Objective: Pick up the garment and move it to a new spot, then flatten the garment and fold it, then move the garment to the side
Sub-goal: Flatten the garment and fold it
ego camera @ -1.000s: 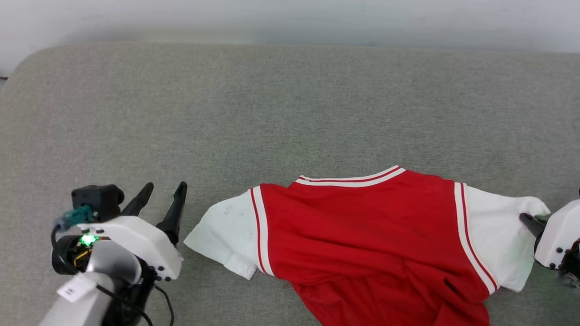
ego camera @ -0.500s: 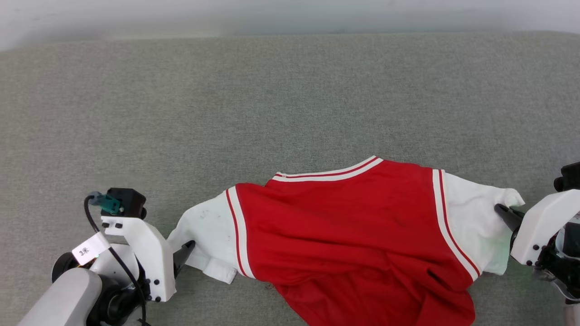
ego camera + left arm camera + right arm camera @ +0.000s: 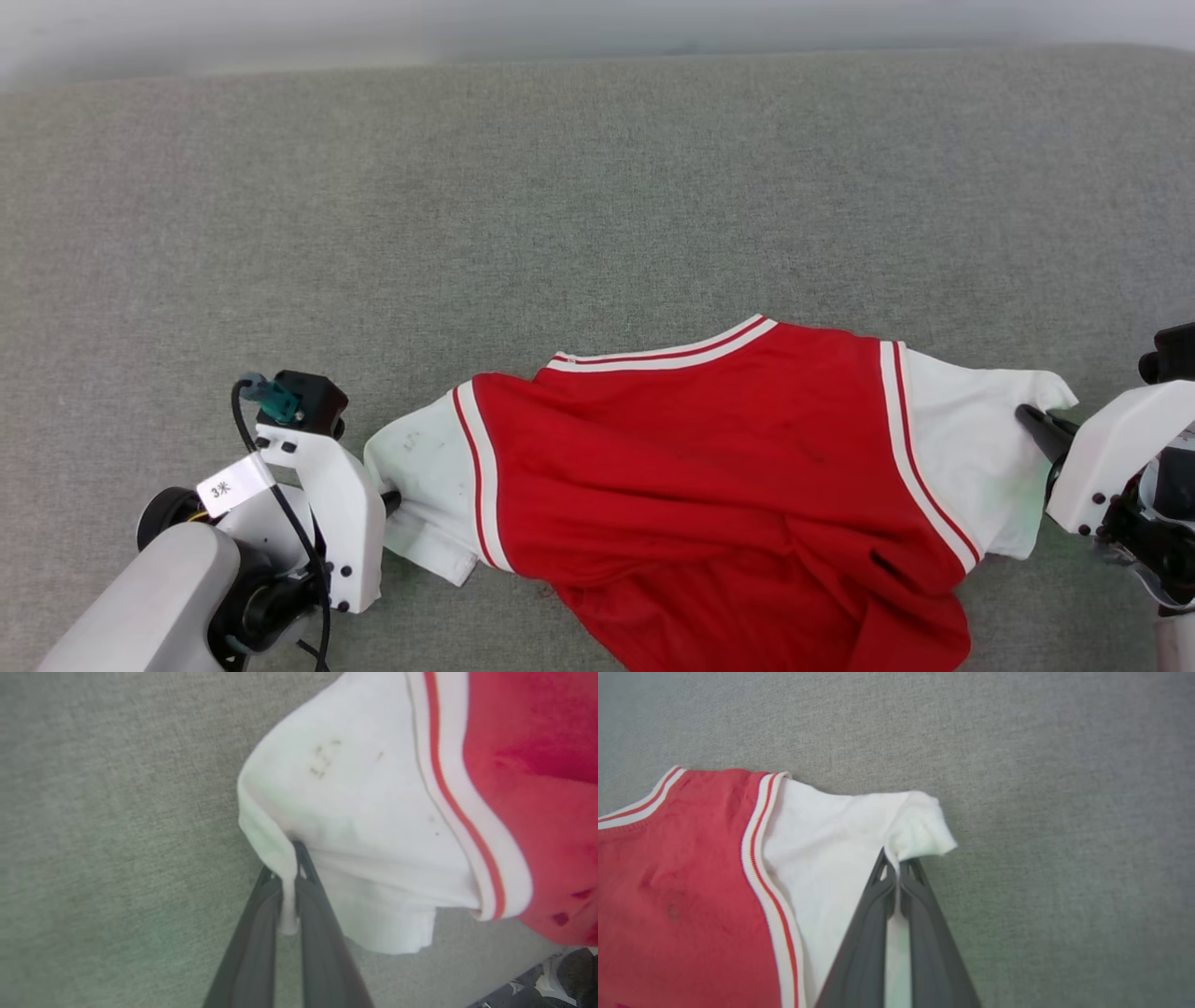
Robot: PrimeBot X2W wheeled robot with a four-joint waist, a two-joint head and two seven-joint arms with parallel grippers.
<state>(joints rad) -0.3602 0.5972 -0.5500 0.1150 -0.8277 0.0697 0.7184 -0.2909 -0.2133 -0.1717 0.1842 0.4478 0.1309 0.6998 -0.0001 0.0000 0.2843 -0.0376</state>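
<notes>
The garment, a red jersey T-shirt with white sleeves and striped trim, lies spread across the grey surface with its collar toward the far side and its lower part rumpled near the bottom edge. My left gripper is shut on the edge of the left white sleeve; in the left wrist view the cloth is pinched between the dark fingers. My right gripper is shut on the hem of the right white sleeve, whose tip bunches up above the fingers.
The grey fabric surface stretches wide beyond the garment, with open room to the far side and left. Its far edge meets a pale wall at the top of the head view.
My left gripper moved right to the left sleeve and shut on it. The right gripper kept its hold. The camera shifted, so the whole scene slid left.
</notes>
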